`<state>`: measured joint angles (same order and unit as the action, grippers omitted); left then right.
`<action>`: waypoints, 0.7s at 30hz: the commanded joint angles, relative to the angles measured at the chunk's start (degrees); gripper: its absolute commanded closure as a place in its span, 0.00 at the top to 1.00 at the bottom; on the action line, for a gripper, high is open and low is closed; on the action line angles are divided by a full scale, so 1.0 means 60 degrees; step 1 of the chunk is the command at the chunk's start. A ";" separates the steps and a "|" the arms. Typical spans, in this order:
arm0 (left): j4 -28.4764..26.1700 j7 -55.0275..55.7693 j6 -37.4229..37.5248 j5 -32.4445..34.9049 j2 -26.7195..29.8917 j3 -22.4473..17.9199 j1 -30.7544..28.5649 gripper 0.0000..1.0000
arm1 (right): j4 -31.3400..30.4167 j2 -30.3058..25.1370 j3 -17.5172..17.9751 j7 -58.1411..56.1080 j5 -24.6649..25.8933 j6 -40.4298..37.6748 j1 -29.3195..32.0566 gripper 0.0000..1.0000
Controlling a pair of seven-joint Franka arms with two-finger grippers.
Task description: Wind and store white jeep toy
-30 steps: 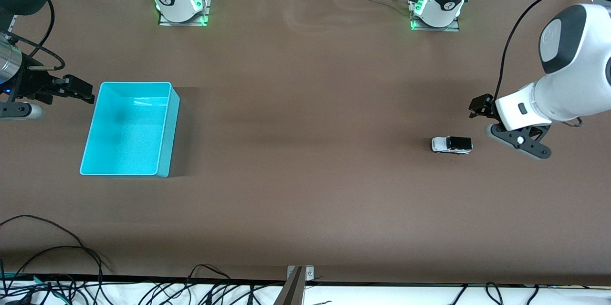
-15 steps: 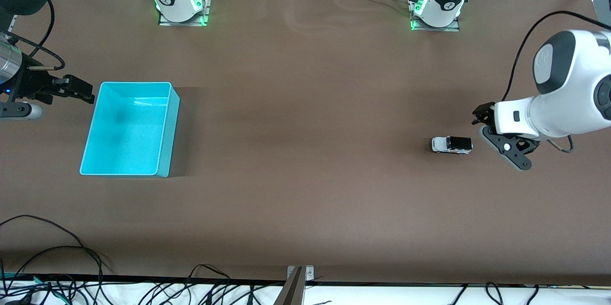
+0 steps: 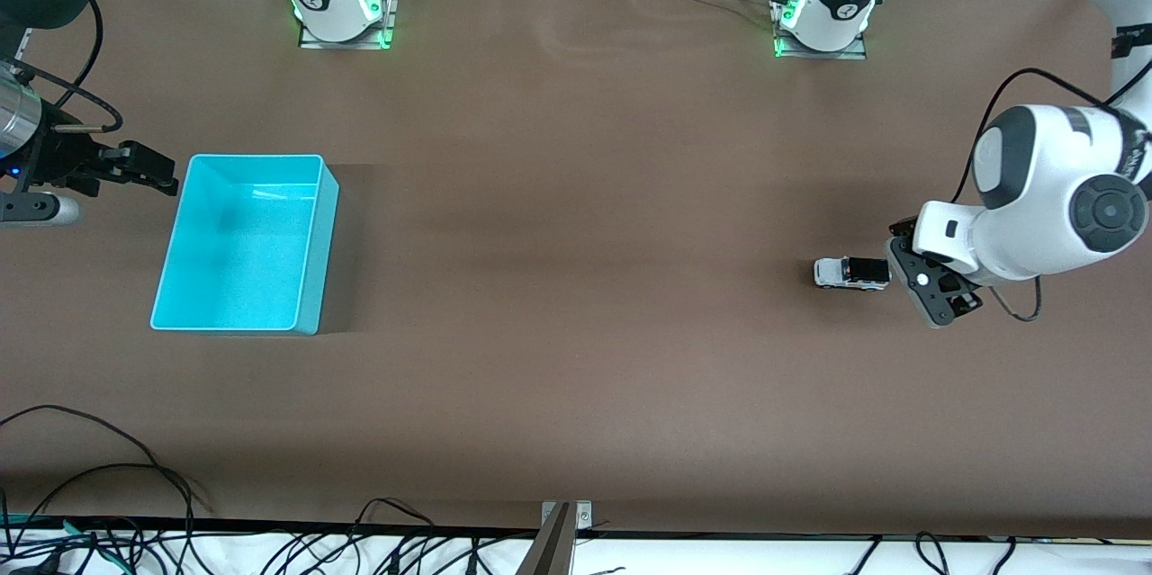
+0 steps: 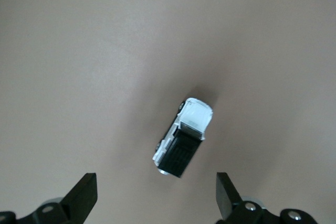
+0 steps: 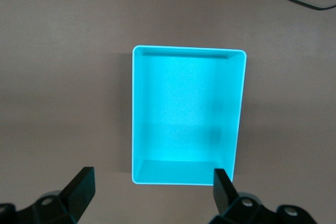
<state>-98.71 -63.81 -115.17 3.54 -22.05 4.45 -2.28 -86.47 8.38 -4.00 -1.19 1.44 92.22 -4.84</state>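
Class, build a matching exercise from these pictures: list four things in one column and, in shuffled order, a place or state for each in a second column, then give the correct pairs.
Things
1. small white toy jeep with black roof panel
2. cyan rectangular plastic bin
3. left hand
4. right hand

Places or states
A. open, over the table beside the bin
B. on the table toward the left arm's end
C. empty, toward the right arm's end
D. open, above the jeep, not touching it

Pairs: 1-B, 2-C, 3-D, 4-A
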 commanded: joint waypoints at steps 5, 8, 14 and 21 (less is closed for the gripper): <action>-0.0379 -0.1595 -0.1034 0.0524 -0.0442 0.0049 -0.0030 1.00 | -0.0090 -0.0093 0.0008 -0.0066 -0.0182 0.0054 0.0031 1.00; -0.0671 -0.1727 -0.1429 0.0524 -0.0442 0.0049 -0.0030 1.00 | -0.0090 -0.0093 0.0008 -0.0066 -0.0182 0.0054 0.0031 1.00; -0.1331 -0.2137 -0.2396 0.0524 -0.0471 0.0049 -0.0045 1.00 | -0.0090 -0.0093 0.0008 -0.0066 -0.0182 0.0054 0.0031 1.00; -0.1522 -0.2694 -0.3041 0.0597 -0.0735 0.0049 -0.0045 1.00 | -0.0090 -0.0093 0.0008 -0.0051 -0.0182 0.0054 0.0031 1.00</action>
<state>-106.92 -77.04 -130.79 5.63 -25.85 4.55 -2.27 -86.47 8.38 -4.00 -1.19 1.44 92.22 -4.85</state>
